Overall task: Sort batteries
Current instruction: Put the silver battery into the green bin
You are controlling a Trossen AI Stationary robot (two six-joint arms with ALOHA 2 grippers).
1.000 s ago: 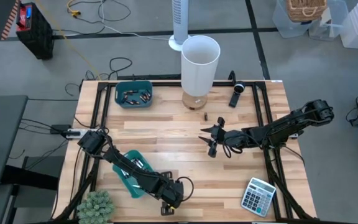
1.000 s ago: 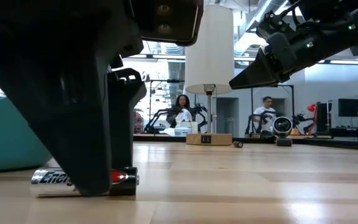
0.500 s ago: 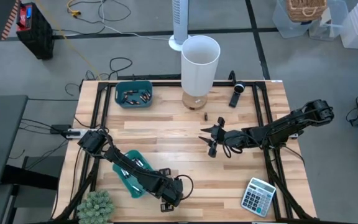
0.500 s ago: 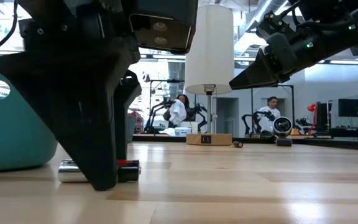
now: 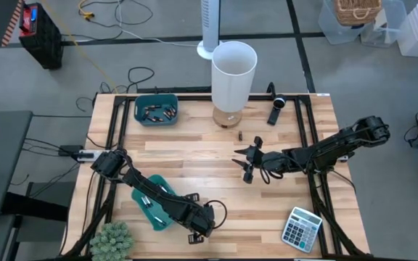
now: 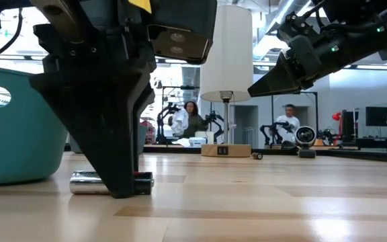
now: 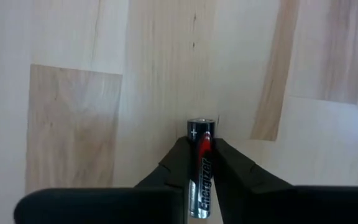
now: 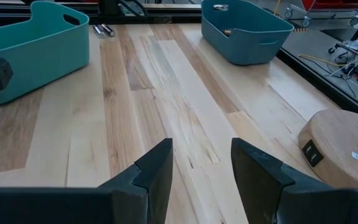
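One battery (image 7: 201, 168), silver with a red band and a dark end, lies on its side on the wood near the table's front edge. My left gripper (image 5: 194, 234) is shut on it; in the low view its dark fingers (image 6: 116, 168) stand over the battery (image 6: 84, 183). My right gripper (image 5: 247, 164) hangs open above the middle of the table with nothing between its fingers (image 8: 157, 165). More batteries lie in the far teal bin (image 5: 156, 110), two lie on the wood (image 8: 102, 29), and one lies by the lamp base (image 5: 239, 135). My left gripper pinches the battery's two long sides (image 7: 202, 148) between its two fingers, close to the dark plus end, which pokes out past the fingertips. The fingers come steeply from above. The battery lies flat on the table.
A second teal bin (image 5: 149, 203) sits under my left arm. A white lamp (image 5: 233, 69) on a wooden base stands at the back centre, with a black device (image 5: 276, 112) to its right. A calculator (image 5: 300, 228) lies front right and a small plant (image 5: 112, 239) front left.
My left gripper has shut onto the battery, its fingers coming together from either side while it sank slightly. The battery has stayed on the table and shifted a little.
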